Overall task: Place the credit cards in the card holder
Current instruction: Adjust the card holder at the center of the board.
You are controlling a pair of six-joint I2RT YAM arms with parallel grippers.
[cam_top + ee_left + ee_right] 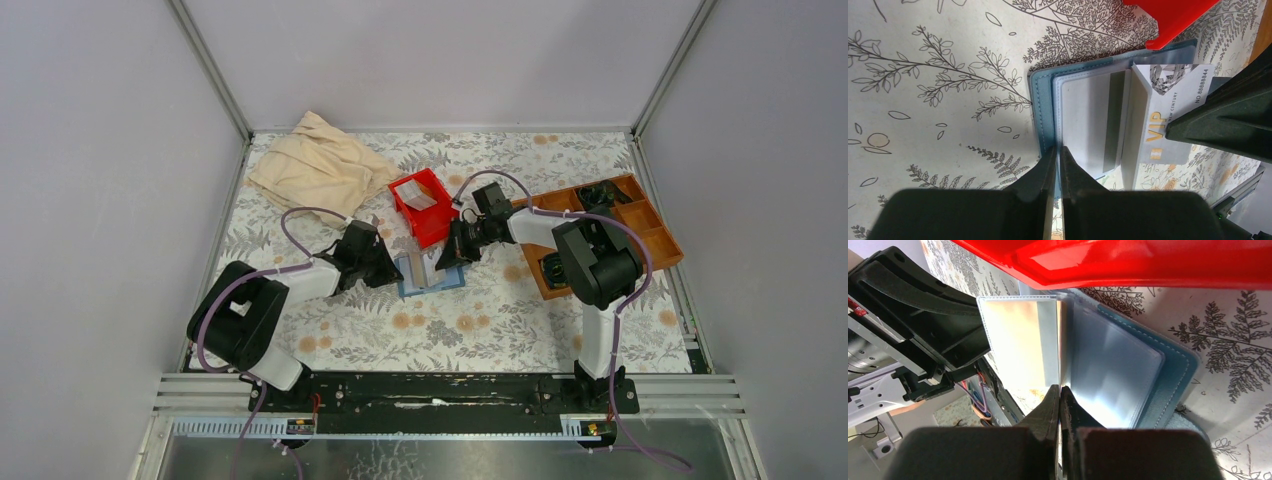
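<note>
- Card holder (1040, 100): teal-blue, lying open on the table (480, 320) between the two arms and just in front of the red bin (441, 226). Its pale clear sleeves face up.
- Left claw (1057, 150): fingers pinched together on the left edge of the card holder's cover, pressing it to the table.
- Right claw (1060, 389): fingers clamped on a credit card (1173, 107).
- Credit card: silvery, printed "VIP", standing on edge over the open card holder. Its lower edge sits at a raised sleeve; whether it is inside a slot cannot be told.
- Red bin: touching or just beside the far corner of the card holder, with something pale and flat inside.
- Wooden tray (662, 240): compartmented, to the right under the right arm.
- Beige cloth (318, 165): crumpled at the far left.
</note>
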